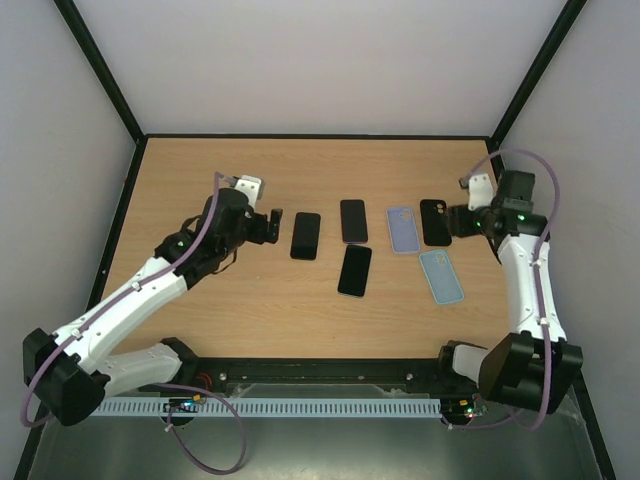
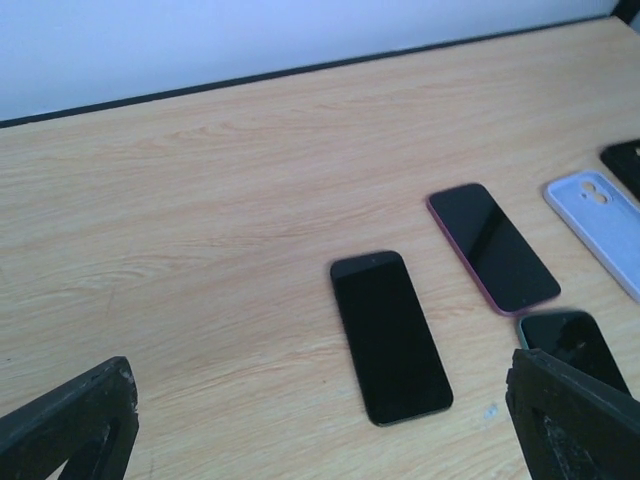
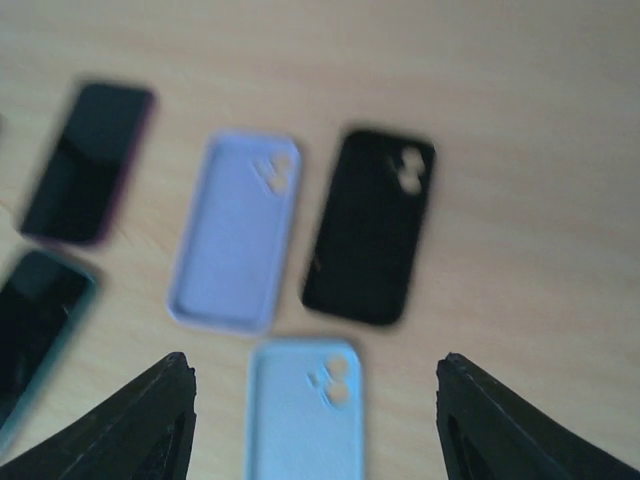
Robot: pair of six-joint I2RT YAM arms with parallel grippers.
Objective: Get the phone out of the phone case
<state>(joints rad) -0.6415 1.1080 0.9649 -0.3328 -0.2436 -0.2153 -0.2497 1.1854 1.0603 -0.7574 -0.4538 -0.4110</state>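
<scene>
Right wrist: black case [image 3: 370, 228] ahead of parted jaws.

The table [image 1: 200, 300] is light wood with a fine grain. It is smooth and only a little shiny. The lilac case [image 1: 402, 229] looks like soft, matt plastic. So do the black case [image 1: 435, 222] just right of it and the light blue case [image 1: 441, 276] just in front of it. Left of the lilac case, the pink-rimmed phone [image 2: 492, 247], the green-rimmed phone [image 2: 565, 340] and the dark phone [image 2: 390, 335] have glossy glass fronts. The left gripper [image 2: 318, 372] has black fingers [image 2: 75, 420] of matt plastic with rough edges.
</scene>
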